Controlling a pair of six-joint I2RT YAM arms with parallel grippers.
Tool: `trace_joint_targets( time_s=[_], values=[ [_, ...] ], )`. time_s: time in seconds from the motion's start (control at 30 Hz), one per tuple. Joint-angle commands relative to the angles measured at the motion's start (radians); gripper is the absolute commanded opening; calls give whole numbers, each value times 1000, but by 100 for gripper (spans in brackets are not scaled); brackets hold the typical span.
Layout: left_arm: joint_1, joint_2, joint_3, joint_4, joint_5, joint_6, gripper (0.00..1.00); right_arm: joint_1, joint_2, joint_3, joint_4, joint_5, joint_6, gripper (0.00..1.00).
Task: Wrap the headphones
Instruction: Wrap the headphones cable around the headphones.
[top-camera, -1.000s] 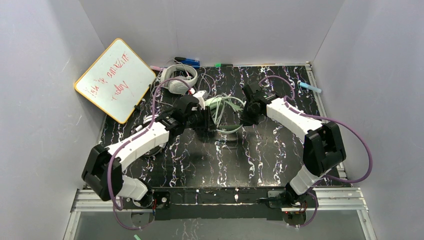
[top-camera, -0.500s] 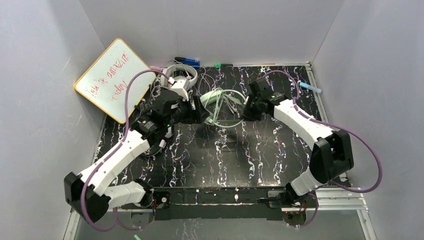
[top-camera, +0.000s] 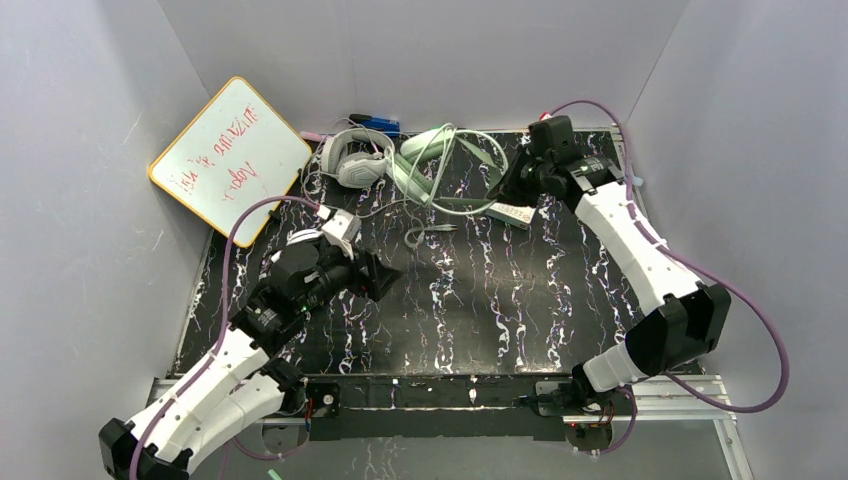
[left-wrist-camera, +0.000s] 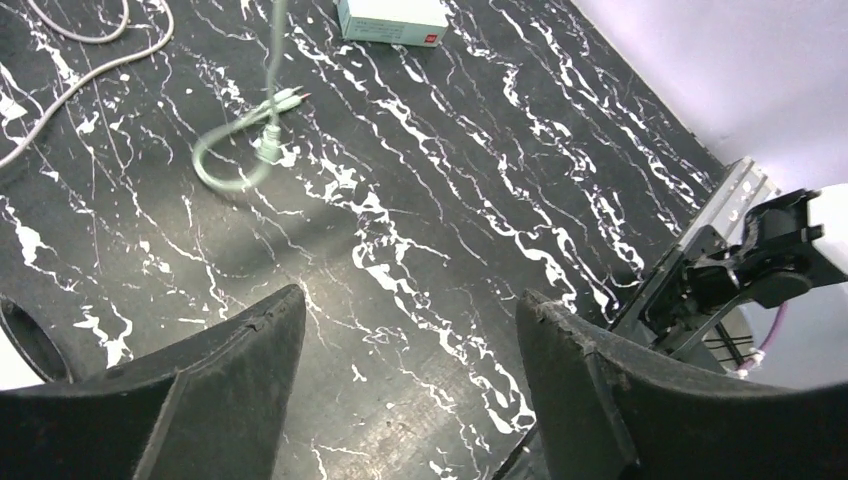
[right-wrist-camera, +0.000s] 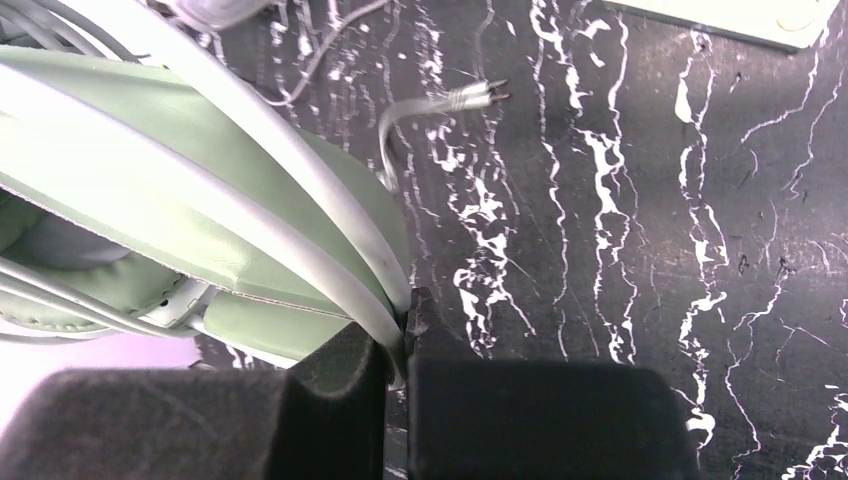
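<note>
From overhead I see the mint-green headphones (top-camera: 428, 152) toward the back of the table (top-camera: 560, 300), just beside the grey-white headphones (top-camera: 352, 160), with my right gripper (top-camera: 515, 188) at them. Only my right wrist view shows its jaws pinched on the pale headband (right-wrist-camera: 370, 250). My left gripper (left-wrist-camera: 410, 330) hangs wide and bare, its view catching the plug (left-wrist-camera: 285, 97) and a small closed box (left-wrist-camera: 392, 18).

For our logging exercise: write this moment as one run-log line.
left gripper: open, empty, above table | right gripper: shut on mint-green headphones | plug end: lying on table
</note>
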Motion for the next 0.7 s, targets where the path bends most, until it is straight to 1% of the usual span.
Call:
trace_joint_targets(
  time_s=[0.0, 0.1, 0.2, 0.33, 0.43, 0.67],
  values=[
    [1, -59, -107, 207, -19, 48, 76, -15, -80, 163, -5, -87, 14, 1],
    [1, -64, -181, 359, -29, 32, 85, -23, -83, 227, -29, -113, 22, 1],
    [1, -23, -238, 481, -16, 13, 89, -28, -82, 289, -44, -152, 32, 1],
    [-2, 69, -268, 600, 30, -1, 89, -31, -65, 386, -90, -184, 31, 1],
    [-10, 139, -269, 652, 56, 11, 89, -32, -55, 454, -130, -195, 27, 1],
    [-27, 249, -299, 762, 69, 0, 93, -35, -43, 526, -183, -208, 20, 1]
  ],
)
